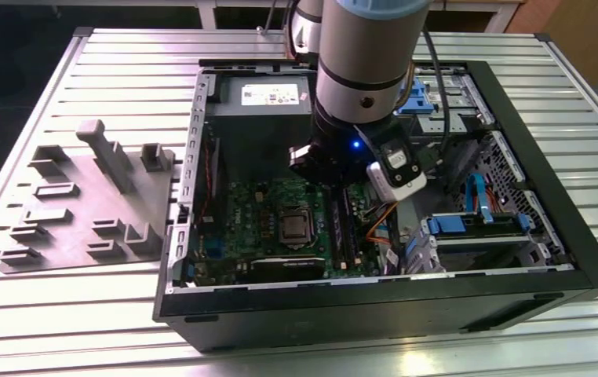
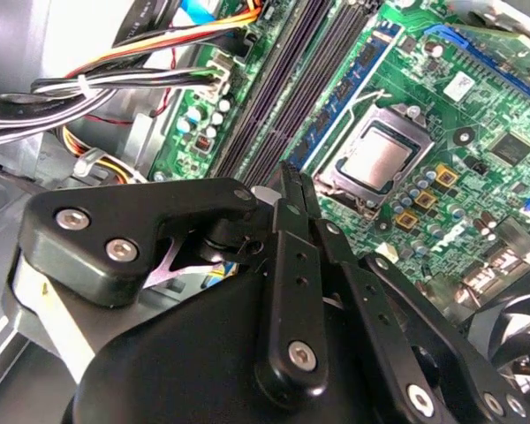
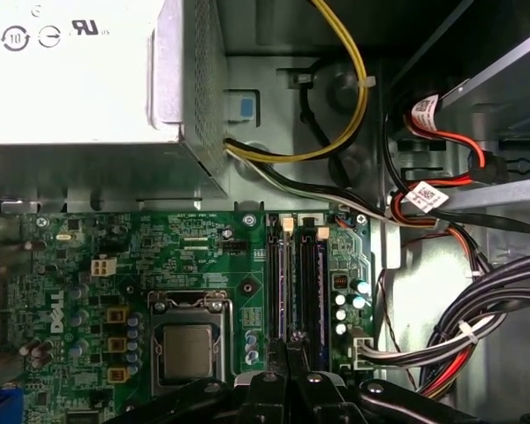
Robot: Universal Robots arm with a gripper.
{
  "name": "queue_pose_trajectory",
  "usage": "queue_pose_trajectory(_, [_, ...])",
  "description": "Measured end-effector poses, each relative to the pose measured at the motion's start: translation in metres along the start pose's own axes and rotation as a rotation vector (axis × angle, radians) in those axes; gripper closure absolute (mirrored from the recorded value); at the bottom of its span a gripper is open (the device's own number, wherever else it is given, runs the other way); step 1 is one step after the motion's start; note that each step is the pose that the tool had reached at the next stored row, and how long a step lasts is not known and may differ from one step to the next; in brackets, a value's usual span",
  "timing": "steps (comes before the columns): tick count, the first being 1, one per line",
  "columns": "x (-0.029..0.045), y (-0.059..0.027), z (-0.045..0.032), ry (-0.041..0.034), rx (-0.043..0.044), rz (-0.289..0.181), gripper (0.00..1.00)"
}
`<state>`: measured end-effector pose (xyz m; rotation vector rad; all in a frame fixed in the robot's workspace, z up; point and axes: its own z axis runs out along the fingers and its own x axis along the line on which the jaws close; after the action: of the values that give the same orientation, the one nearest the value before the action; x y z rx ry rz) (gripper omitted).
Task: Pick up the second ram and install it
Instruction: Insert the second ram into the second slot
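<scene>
The claw's black linkage, matte plastic bars joined by bright screws, sits closest to the lens in both wrist views. The claw [image 2: 293, 201] has its two fingers [image 2: 287, 265] drawn almost together. They pinch a thin dark slab seen edge-on, which looks like the memory stick [image 2: 297, 185], though little of it shows. In the first wrist view the claw [image 3: 291, 355] hangs right over the long black slots [image 3: 297, 283], with the fingertips close above the green board [image 3: 194, 256].

In the exterior view the arm [image 1: 367, 71], a smooth grey cylinder, drops steeply from the top centre into the open computer case [image 1: 592, 259]. A small blue light glows on its wrist, and a white camera box [image 1: 396, 169] is strapped to its side.

The square metal processor socket [image 2: 380, 159] lies just beside the slots. A silver power supply [image 3: 71, 97] with perforated sheet walls sits past the board's far edge. Bundled black, red, yellow and orange cables [image 3: 477, 327] run along the slots' other side.

The case rests on a ribbed aluminium table [image 1: 69, 330]. At the exterior view's left lies a grey moulded holder [image 1: 79, 204] with upright pegs and pockets.
</scene>
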<state>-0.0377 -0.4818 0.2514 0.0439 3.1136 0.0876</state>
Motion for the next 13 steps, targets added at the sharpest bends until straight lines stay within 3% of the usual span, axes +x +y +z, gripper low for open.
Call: queue_pose_trajectory(13, [-0.0016, -0.0004, 0.0079, 0.0017, -0.0008, -0.029, 0.89])
